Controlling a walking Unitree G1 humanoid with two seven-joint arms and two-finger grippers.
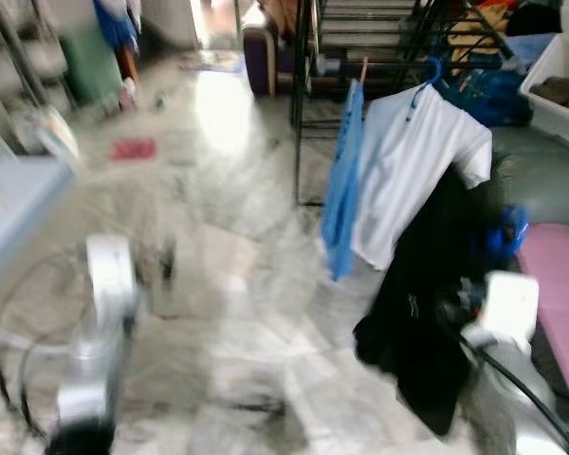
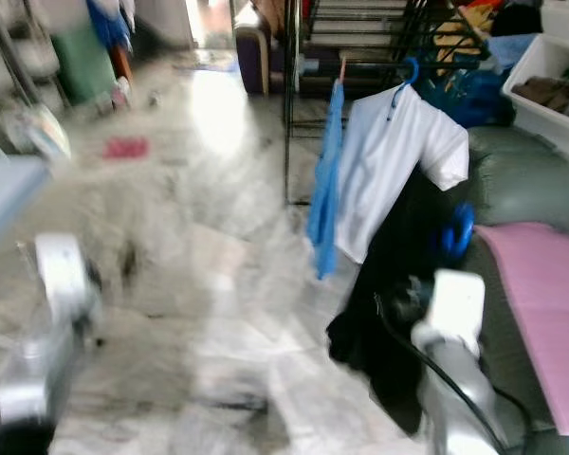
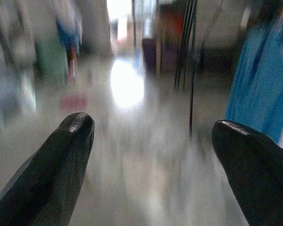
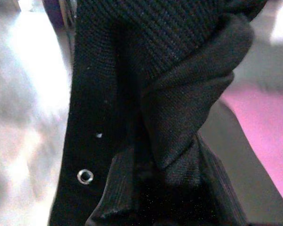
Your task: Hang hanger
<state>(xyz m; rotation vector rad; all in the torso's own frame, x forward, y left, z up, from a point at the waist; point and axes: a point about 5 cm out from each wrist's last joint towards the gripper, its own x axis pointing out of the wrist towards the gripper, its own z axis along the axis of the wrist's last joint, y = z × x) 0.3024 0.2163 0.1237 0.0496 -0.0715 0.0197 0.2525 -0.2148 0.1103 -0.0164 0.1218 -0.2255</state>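
Item: black garment on a blue hanger (image 1: 427, 74), held by the right gripper; a white shirt already hangs at the black drying rack (image 1: 308, 104), beside a blue cloth (image 1: 343, 190) pegged there. The black garment (image 1: 427, 303) drapes below the shirt, filling the right wrist view.

Right gripper (image 1: 455, 308): buried in black fabric, seemingly carrying the load; finger state cannot be told.

Left gripper (image 3: 151, 155): fingers wide apart, empty, held low over the floor (image 1: 228, 284).
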